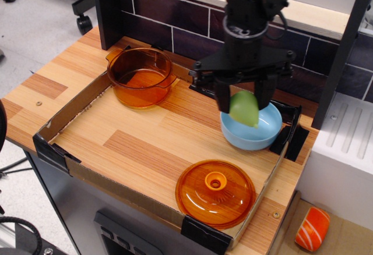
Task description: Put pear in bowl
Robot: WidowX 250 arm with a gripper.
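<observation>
My gripper (243, 106) is shut on the light-green pear (244, 108) and holds it in the air just above the light-blue bowl (252, 131). The bowl sits on the wooden tray floor at the right, near the back corner. The pear hangs between the two black fingers (223, 101), its narrow end down, over the bowl's left half. The arm hides the bowl's far rim.
A transparent orange pot (140, 75) with handles stands at the back left of the cardboard-edged tray (70, 167). An orange knobbed lid (215, 191) lies at the front right. A dark tiled wall (175, 25) runs behind. An orange-and-white object (312, 229) lies lower right, off the tray.
</observation>
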